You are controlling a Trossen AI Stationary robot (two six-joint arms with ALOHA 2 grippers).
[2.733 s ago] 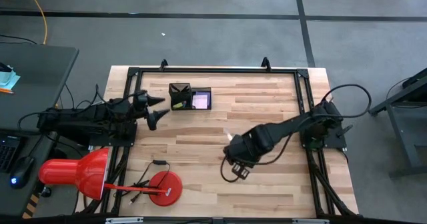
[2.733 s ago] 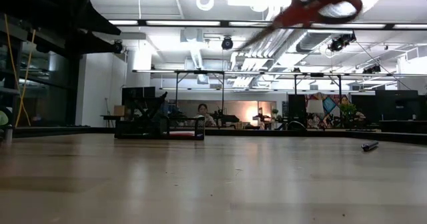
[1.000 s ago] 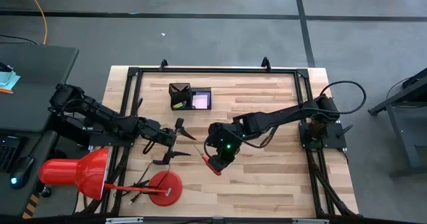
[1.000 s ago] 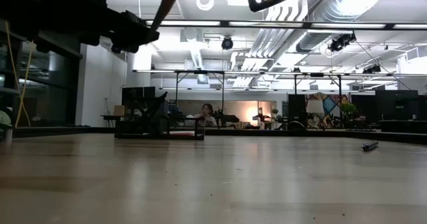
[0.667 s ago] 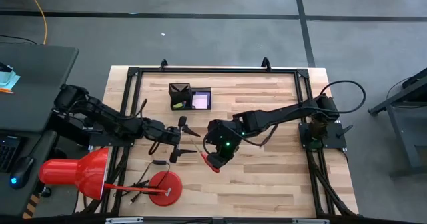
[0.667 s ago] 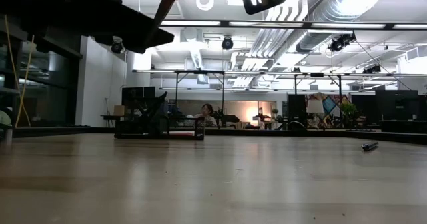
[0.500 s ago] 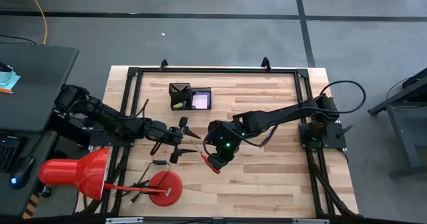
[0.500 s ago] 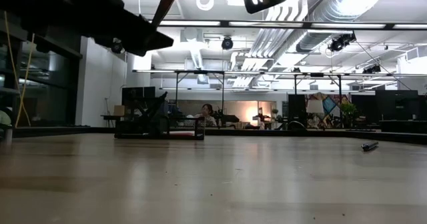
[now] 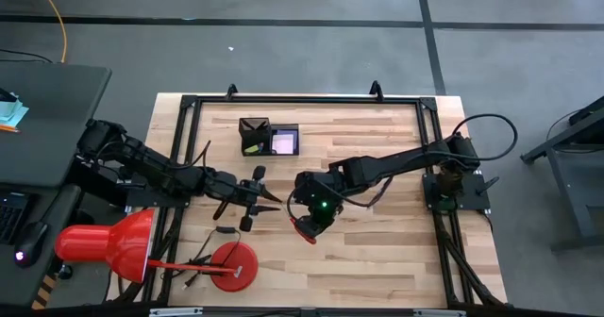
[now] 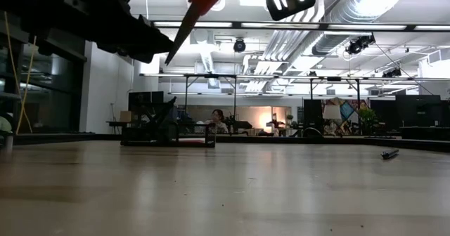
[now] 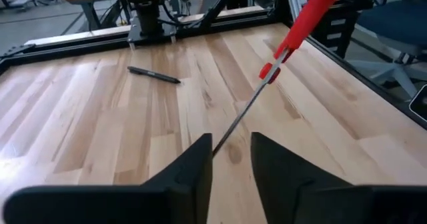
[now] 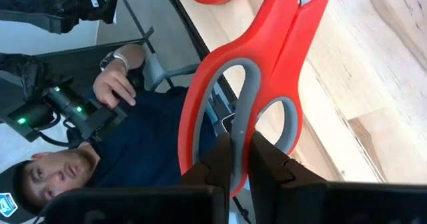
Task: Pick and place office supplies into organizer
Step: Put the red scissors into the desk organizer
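The red-handled scissors (image 9: 294, 221) hang in the air above the table's middle, with my right gripper (image 9: 311, 215) shut on their handles. Their closed blades (image 11: 248, 105) slant down toward my left gripper (image 11: 230, 159). The blade tip ends at the edge of one left finger (image 11: 195, 163), and a narrow gap shows between the two fingers. The black organizer (image 9: 269, 137) stands at the far left with a purple pad (image 9: 282, 143) in one compartment. A black pen (image 11: 153, 75) lies on the table. My right gripper pinches the scissors at the loop end of the red handles (image 12: 235, 127), where the two loops meet, between its two fingers. The scissors run on ahead of the fingers, lifted clear of the table with the blades slanting down. My left gripper: I cannot tell whether a finger touches the blade tip (image 11: 215, 144).
A red desk lamp lies at the near left, its shade (image 9: 106, 245) off the table's edge and its round base (image 9: 234, 265) on the wood with a cable. A black frame (image 9: 311, 99) rims the table. A person (image 12: 127, 127) shows in the right wrist view.
My left gripper has gone a little toward the table's right edge, up to the scissors' blade tip. My right gripper has tipped the scissors, so the blades slant lower toward my left gripper; the scissors stay clear of the table.
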